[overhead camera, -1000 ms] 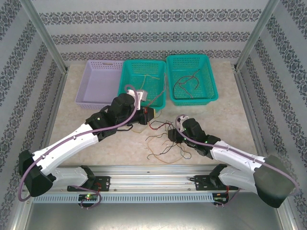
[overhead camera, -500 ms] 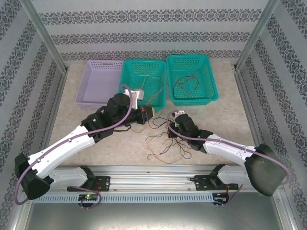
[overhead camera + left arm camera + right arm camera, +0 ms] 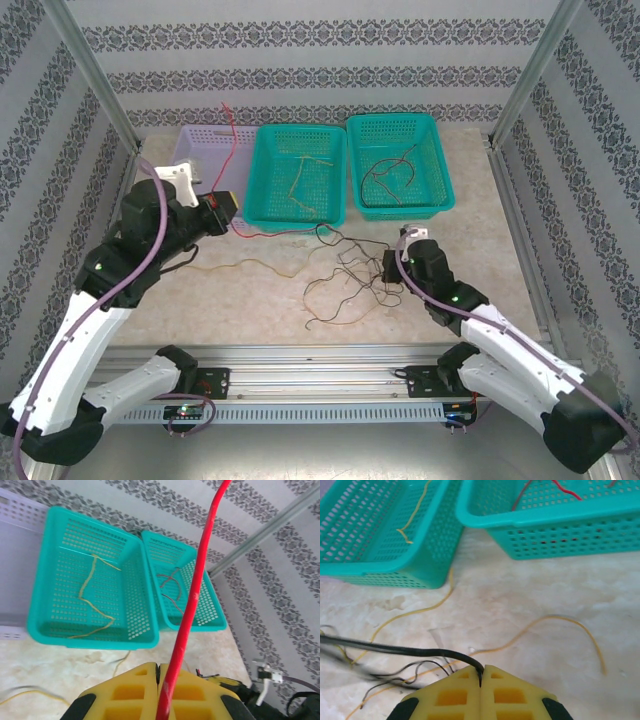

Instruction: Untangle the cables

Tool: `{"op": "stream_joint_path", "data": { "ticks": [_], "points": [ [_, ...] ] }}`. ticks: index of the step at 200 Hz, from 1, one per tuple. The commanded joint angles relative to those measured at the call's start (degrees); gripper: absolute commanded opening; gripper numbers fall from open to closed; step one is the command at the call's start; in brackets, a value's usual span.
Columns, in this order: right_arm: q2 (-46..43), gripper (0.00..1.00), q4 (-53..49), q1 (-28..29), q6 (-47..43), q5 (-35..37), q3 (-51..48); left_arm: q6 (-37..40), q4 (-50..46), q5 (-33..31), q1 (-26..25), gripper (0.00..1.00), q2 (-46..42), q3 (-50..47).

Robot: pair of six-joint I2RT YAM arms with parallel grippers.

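Left gripper point(image 3: 159, 672) clamps thin red wire point(image 3: 197, 575); right gripper point(image 3: 481, 677) clamps thin black wire point(image 3: 395, 651); teal plastic baskets point(image 3: 290, 218) hold some; loose tangle point(image 3: 350, 275) unsorted.

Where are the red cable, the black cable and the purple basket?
red cable point(image 3: 192, 595): left wrist view, middle of its taut stretch.
black cable point(image 3: 420, 651): right wrist view, midway along its thick strand.
purple basket point(image 3: 203, 150): top external view, its bare floor.

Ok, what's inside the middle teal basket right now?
An olive-yellow cable lies loose on the middle basket's mesh floor. Seen from above the floor is uncovered, so nothing looks hidden.
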Motion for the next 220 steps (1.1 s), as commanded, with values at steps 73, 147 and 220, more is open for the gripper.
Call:
{"op": "stream_joint_path", "data": {
  "ticks": [73,147,220],
  "points": [
    [-3.0,0.0,-10.3,-21.5,6.5,-14.9,-0.1,10.8,-20.7,-15.0,3.1,0.0,1.7,17.5],
    [-11.8,0.0,-10.5,-20.5,5.8,-15.9,1.7,10.1,-8.1,-1.9,3.0,0.0,6.9,18.3],
    [-22.2,0.0,-14.0,-19.8,6.0,-13.8,2.1,6.2,17.6,21.6,2.8,0.0,31.2,26.8]
  ]
}}
